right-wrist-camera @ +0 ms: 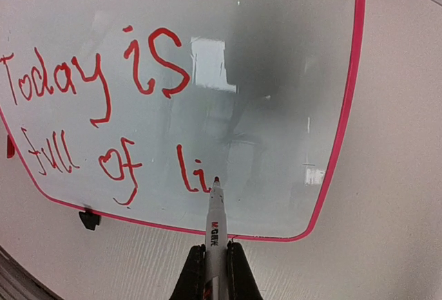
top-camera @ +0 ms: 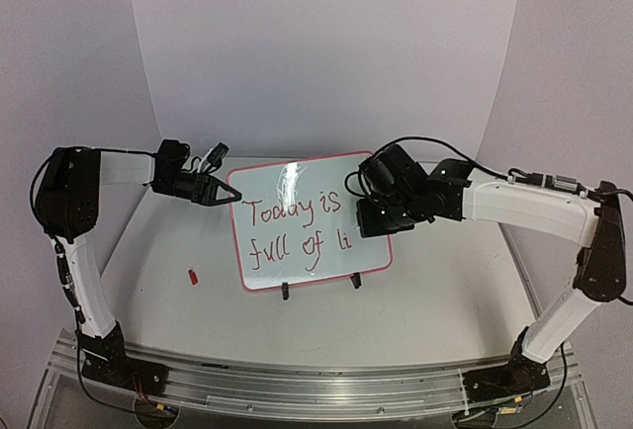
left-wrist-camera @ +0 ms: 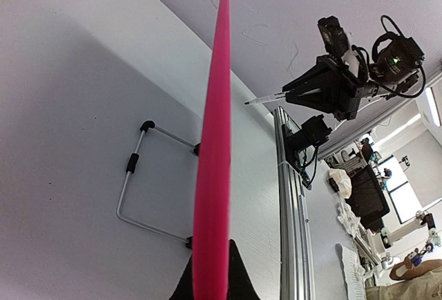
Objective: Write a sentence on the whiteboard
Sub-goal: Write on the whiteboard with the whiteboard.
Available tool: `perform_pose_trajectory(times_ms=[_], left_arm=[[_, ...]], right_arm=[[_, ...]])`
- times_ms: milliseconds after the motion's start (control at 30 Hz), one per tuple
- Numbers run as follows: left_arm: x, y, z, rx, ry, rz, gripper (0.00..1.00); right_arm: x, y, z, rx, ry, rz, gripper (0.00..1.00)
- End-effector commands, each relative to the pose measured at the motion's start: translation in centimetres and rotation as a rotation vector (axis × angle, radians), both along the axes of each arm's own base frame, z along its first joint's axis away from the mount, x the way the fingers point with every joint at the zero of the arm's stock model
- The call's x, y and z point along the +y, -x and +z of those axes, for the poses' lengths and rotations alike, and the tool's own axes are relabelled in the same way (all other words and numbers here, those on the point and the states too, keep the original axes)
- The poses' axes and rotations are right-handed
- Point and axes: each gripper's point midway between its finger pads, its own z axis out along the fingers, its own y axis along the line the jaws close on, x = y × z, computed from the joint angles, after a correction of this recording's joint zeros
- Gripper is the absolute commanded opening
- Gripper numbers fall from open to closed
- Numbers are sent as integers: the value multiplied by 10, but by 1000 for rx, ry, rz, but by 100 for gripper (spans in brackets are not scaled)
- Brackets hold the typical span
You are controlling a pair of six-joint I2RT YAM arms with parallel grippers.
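White table [top-camera: 445, 291], plain pale backdrop curving round three sides. Board [top-camera: 336, 177] stands mid-table, propped upright on two black feet [top-camera: 285, 292], writing side toward the arms, tilted slightly back.

Red writing on it reads "Today is" on the top line and "full of li" on the second. The last word looks only begun, so the sentence is unfinished. Judging by this, most of the task is done: what is left is the rest of that word, maybe more. There is bare space to the right of "li", and little below it.

Marker [right-wrist-camera: 215, 224] points at the board, its red tip just right of "li". Can't tell if the tip touches. Right gripper [right-wrist-camera: 215, 248] is pinched on the marker barrel.

Left gripper [top-camera: 223, 193] is at the board's left edge. Its wrist view shows its fingers [left-wrist-camera: 238, 276] clamped on the pink frame, steadying the board.

Small red cap [top-camera: 194, 276] lies on the table left of the board, well apart from it.
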Motion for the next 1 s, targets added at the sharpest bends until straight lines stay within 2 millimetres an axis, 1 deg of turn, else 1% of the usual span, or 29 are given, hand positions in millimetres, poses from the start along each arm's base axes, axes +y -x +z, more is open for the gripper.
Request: perform_pose_trajectory(times_ms=[0, 700, 833, 967], left_arm=[[-8, -2, -26, -60, -85, -1, 0], [-9, -1, -26, -56, -81, -6, 0], [-9, -1, -26, -57, -84, -6, 0], [-9, -1, -26, -59, -85, -7, 0]], right_arm=[[-2, -9, -8, -1, 23, -31, 0], [-4, -20, -27, 11, 67, -68, 0], [-5, -23, -28, 1, 80, -77, 0], [-2, -25, -28, -2, 80, -70, 0]])
